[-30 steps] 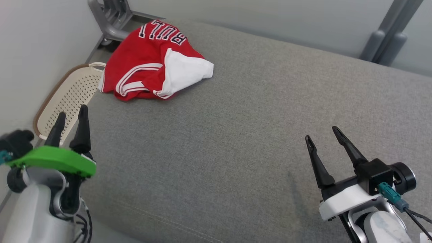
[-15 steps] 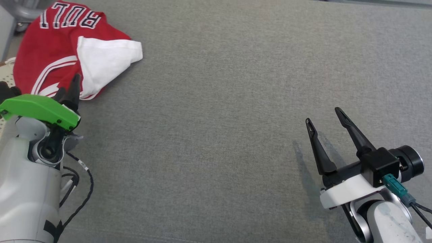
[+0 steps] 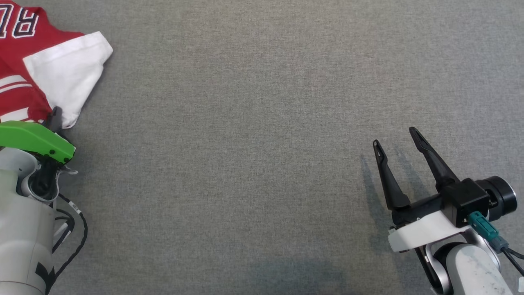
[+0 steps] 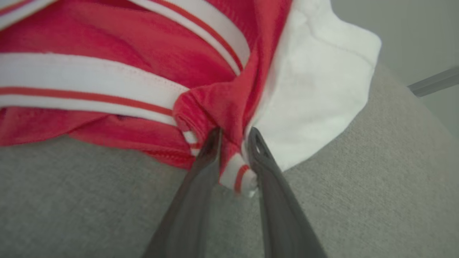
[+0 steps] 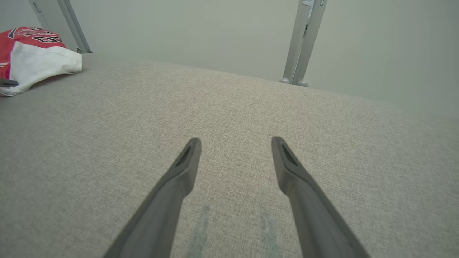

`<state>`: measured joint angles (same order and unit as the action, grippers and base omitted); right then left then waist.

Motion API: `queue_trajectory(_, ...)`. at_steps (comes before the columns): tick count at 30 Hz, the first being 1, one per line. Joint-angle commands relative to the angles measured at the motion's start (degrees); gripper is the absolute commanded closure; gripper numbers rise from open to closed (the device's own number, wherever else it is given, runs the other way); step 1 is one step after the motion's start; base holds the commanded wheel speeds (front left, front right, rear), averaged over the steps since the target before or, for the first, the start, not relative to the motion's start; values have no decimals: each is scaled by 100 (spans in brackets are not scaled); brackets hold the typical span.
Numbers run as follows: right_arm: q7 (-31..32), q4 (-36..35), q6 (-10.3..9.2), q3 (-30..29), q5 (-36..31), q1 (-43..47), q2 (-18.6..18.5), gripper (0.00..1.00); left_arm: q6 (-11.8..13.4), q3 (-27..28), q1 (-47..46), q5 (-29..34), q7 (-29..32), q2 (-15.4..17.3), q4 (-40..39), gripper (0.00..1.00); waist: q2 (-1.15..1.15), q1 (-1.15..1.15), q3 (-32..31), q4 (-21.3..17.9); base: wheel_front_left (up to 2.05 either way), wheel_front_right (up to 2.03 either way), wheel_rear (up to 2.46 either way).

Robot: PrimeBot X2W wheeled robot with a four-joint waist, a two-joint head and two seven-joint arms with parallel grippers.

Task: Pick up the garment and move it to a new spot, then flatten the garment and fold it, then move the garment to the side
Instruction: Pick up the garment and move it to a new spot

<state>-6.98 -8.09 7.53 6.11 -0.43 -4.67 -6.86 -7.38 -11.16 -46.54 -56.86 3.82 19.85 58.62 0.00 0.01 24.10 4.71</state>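
cut-off black letters [image 3: 18, 26], red garment [image 3: 16, 51], illegible

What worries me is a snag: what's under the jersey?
The jersey lies on the grey cushion; along its near edge only cushion shows beneath. The left gripper pinches a hem fold. Whatever is under the bunched middle is covered.

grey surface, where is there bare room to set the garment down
The broad middle of the grey surface is bare, from the garment at the far left across to the right gripper, and beyond it too. It is crowded at the left corner, where the left gripper pinches the garment's edge.
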Motion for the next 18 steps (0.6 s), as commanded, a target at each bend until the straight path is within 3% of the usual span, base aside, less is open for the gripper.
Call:
queue_trajectory(1,-25,-10,-8,-8,18,54,11,0,-19,-71,-16,-8,-3,-7,14,100,0,-1,9,-43,0,0,0)
queue_trajectory(9,-146,200,-8,17,96,-21,107,0,-20,-687,-151,-81,-286,34,-675,100,0,-1,-252,62,0,0,0)
queue_trajectory(18,-480,658,-8,54,251,-169,242,0,-19,-1796,26,-467,-133,-6,-2684,100,0,-1,-667,-115,0,0,0)
